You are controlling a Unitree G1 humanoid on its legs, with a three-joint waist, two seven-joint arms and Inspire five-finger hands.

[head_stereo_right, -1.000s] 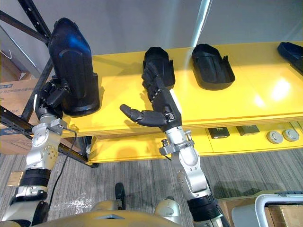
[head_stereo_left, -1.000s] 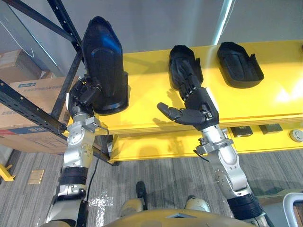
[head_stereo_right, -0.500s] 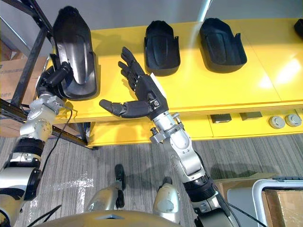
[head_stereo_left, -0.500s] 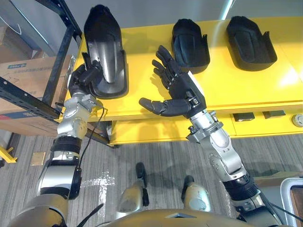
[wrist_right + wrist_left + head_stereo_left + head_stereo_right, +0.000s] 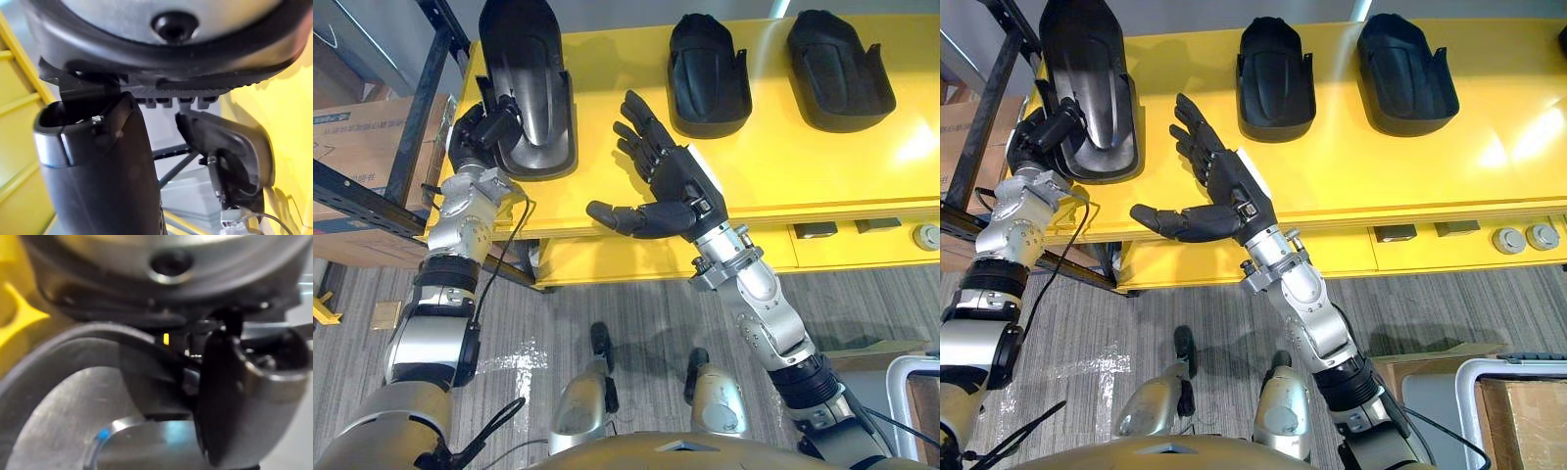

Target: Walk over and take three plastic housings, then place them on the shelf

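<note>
We see cardboard boxes [image 5: 360, 137] at the left. Below lies grey striped carpet [image 5: 636, 304] with a small tan tile [image 5: 386, 313] on it. At the right, two round fittings [image 5: 1508, 238] sit beside two dark plates [image 5: 1393, 233]. A white-rimmed bin [image 5: 1477, 377] stands at lower right.

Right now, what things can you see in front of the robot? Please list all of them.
plastic housings: three, black, in a row on the table: left housing, middle housing, right housing
table: one, yellow, ahead of the robot
rack: one, black, left of the table
cardboard box: brown, in the rack, count unclear
left hand: dark, curled round the left housing's edge
right hand: dark, open, above the table's front edge
</note>
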